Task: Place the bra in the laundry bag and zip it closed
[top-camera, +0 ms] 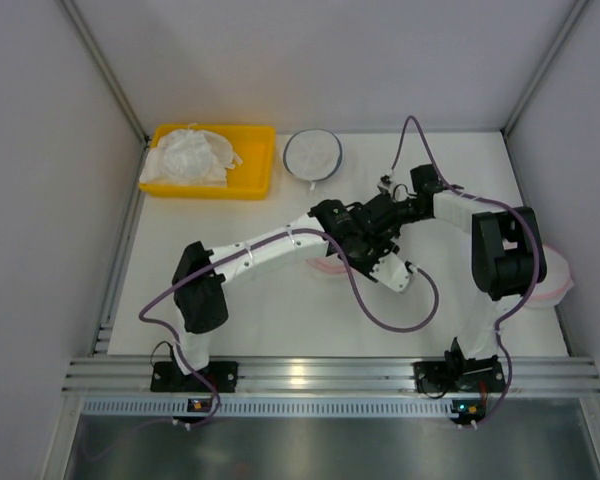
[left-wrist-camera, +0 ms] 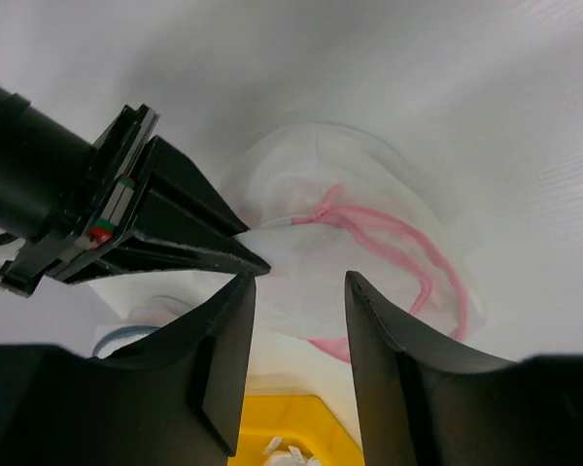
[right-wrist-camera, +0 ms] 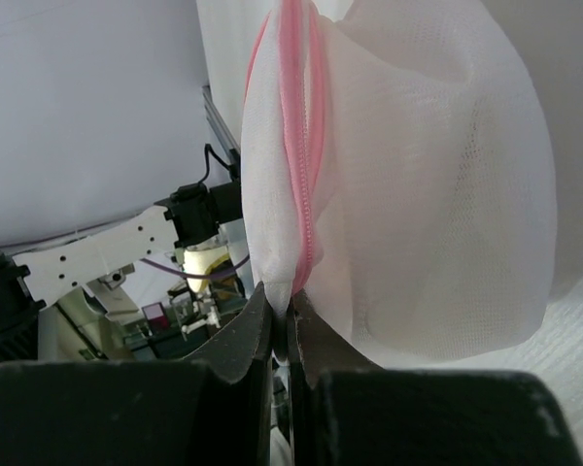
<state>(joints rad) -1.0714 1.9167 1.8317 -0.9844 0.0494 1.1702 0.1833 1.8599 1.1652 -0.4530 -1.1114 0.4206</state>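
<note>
The laundry bag is white mesh with a pink zip and hangs lifted over the middle of the table. My right gripper is shut on its rim, right at the pink zip. In the left wrist view the same bag fills the middle, its pink zip looping loosely. My left gripper stands open just in front of it with nothing between its fingers. The right gripper's black fingers pinch the bag's edge beside my left one. From above only a pink-edged bit of the bag shows under the arms. A white bra lies heaped in the yellow bin; whether one is inside the bag I cannot tell.
The yellow bin stands at the back left. A round white bag with a dark rim lies right of it. Another pink-rimmed white item lies at the right edge behind the right arm. Walls close in both sides.
</note>
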